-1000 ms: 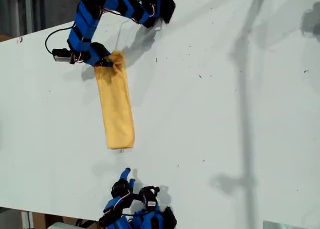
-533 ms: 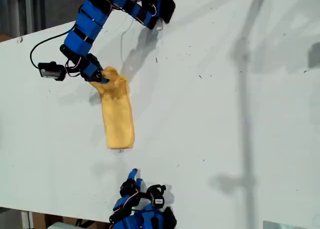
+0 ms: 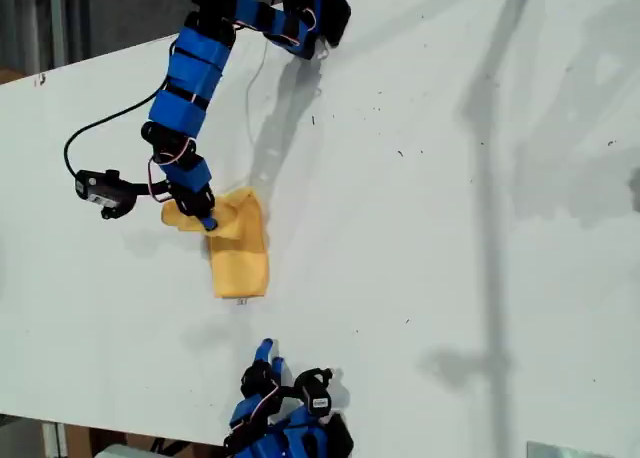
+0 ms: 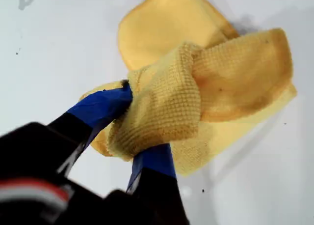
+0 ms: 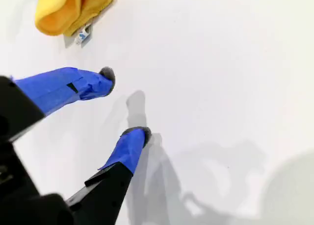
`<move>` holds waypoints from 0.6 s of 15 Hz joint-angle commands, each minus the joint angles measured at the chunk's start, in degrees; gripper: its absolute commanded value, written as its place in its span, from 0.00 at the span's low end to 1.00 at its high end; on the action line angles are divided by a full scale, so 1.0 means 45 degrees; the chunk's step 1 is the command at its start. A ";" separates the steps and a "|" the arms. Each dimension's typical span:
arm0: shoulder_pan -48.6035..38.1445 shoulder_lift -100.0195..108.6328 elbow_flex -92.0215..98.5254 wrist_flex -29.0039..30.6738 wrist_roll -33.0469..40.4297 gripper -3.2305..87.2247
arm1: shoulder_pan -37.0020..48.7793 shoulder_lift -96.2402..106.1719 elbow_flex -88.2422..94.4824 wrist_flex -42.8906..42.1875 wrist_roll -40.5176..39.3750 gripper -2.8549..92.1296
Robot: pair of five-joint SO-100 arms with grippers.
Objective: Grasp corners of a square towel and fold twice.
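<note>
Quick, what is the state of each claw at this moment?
My first gripper: claw closed on the towel, holding a bunched end off the table.
My second gripper: claw open, holding nothing.

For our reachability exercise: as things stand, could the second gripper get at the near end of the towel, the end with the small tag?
Probably yes. My second gripper is open and empty, the tag lies just ahead, and only bare table lies between it and the towel.

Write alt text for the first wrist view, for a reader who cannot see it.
My first pincer, blue-tipped, is shut on a bunched end of the yellow towel, lifting it over the rest of the cloth, which lies on the white table.
</note>
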 commanded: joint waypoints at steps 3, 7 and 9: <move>-0.0195 0.1641 0.0352 0.0742 -0.0156 0.24 | -0.1133 -0.2168 -0.2891 -0.2285 -0.0020 0.03; -0.0215 0.1836 0.0430 0.0840 -0.0117 0.24 | -0.0977 -0.3398 -0.3457 -0.3281 0.0371 0.03; -0.0215 0.1875 0.0430 0.0859 -0.0117 0.24 | -0.0742 -0.3711 -0.3457 -0.3379 0.0566 0.23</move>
